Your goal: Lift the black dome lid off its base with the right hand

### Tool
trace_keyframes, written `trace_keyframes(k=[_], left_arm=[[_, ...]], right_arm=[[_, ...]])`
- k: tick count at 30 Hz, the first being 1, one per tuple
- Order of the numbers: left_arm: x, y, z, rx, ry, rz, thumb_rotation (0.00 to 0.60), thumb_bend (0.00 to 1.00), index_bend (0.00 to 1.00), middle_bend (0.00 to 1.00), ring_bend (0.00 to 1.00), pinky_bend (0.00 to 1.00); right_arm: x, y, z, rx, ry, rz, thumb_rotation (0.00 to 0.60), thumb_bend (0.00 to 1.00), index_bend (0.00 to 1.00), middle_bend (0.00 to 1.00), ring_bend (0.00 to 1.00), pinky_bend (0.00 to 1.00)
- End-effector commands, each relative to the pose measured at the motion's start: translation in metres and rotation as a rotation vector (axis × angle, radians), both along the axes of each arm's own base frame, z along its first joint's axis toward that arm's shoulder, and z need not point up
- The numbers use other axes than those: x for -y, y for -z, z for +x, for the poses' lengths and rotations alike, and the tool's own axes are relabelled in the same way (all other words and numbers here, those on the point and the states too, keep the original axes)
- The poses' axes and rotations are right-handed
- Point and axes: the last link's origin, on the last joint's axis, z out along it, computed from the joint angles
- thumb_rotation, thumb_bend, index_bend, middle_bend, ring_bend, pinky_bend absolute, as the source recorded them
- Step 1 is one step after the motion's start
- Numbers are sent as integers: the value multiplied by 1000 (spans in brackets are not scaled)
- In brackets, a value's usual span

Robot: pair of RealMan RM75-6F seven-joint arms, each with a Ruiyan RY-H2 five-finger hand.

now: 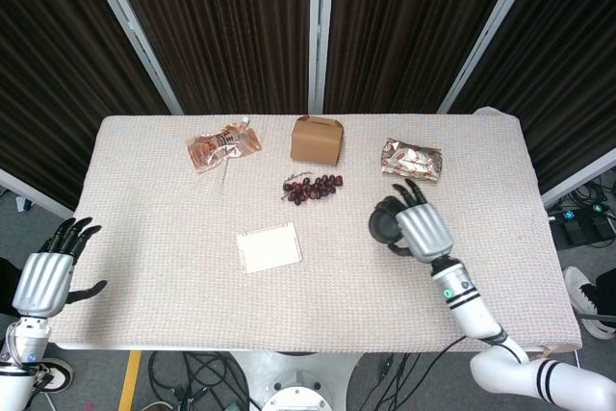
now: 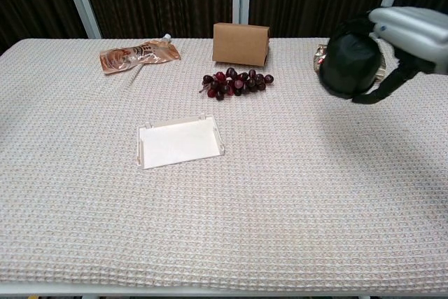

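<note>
My right hand [image 1: 419,228] grips the black dome lid [image 1: 384,223] and holds it in the air over the right part of the table. In the chest view the black dome lid [image 2: 348,64] hangs above the cloth with my right hand [image 2: 409,36] wrapped over its right side. The white flat base [image 1: 269,247] lies on the table left of centre, and the white flat base [image 2: 180,143] shows bare in the chest view. My left hand [image 1: 48,276] hovers off the table's left front corner with fingers apart and nothing in it.
A bunch of dark grapes [image 1: 312,187], a brown cardboard box [image 1: 317,140], an orange pouch [image 1: 222,146] and a foil snack packet [image 1: 412,158] lie along the back of the cloth-covered table [image 1: 173,295].
</note>
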Motion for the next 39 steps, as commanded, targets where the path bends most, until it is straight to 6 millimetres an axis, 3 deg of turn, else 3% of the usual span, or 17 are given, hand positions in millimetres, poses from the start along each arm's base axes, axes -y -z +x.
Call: trace_keyframes(k=[1, 4, 8, 11, 13, 18, 21, 23, 25, 29, 31, 32, 34, 39], left_arm=[[-1, 0, 1, 2, 0, -2, 600, 23, 166, 107, 76, 304], [-1, 1, 0, 4, 2, -10, 600, 23, 166, 107, 76, 305], [-2, 4, -3, 9, -5, -24, 600, 23, 166, 107, 76, 304], [-3, 5, -3, 11, 1, -27, 600, 24, 166, 107, 76, 305], [-2, 5, -2, 11, 5, -26, 600, 24, 166, 107, 76, 305], [1, -1, -3, -3, -6, -7, 600, 24, 166, 107, 76, 304], [2, -4, -4, -8, -14, 1, 600, 24, 166, 107, 76, 304], [1, -2, -4, -10, -15, -5, 600, 24, 166, 107, 76, 304], [0, 1, -3, -8, -14, -17, 600, 23, 166, 107, 76, 305], [-4, 10, -4, 0, -10, -45, 600, 24, 166, 107, 76, 304], [-6, 11, -3, 1, -5, -48, 600, 23, 166, 107, 76, 304], [-7, 12, -2, 4, -1, -48, 600, 23, 166, 107, 76, 304], [-6, 12, -1, 4, 7, -45, 600, 23, 166, 107, 76, 304], [-1, 8, -5, -9, -16, -35, 600, 23, 166, 107, 76, 305]], right_arm=[[-13, 38, 52, -52, -103, 158, 600, 101, 400, 449, 102, 0], [0, 11, 25, -70, 4, 49, 600, 101, 400, 450, 105, 0], [16, -55, -41, -75, 223, -131, 600, 102, 400, 451, 104, 0], [13, -73, -63, -36, 308, -145, 600, 108, 399, 453, 102, 0], [9, -60, -56, -15, 290, -91, 600, 113, 400, 453, 102, 0], [-2, 25, 12, 48, 117, 137, 600, 112, 399, 453, 102, 0], [-10, 57, 48, 83, 28, 196, 600, 111, 400, 452, 105, 0], [-9, 53, 53, 92, 7, 154, 600, 110, 401, 451, 105, 0], [-3, 31, 36, 67, 20, 53, 600, 110, 401, 451, 106, 0], [7, -49, -51, 42, 242, -175, 600, 111, 401, 452, 105, 0], [4, -68, -78, 64, 333, -202, 600, 119, 400, 455, 102, 0], [2, -69, -83, 76, 352, -183, 600, 122, 400, 455, 102, 0], [1, -54, -73, 69, 311, -120, 600, 130, 400, 455, 102, 0], [-6, 33, 14, 77, 73, 127, 600, 129, 401, 455, 104, 0]])
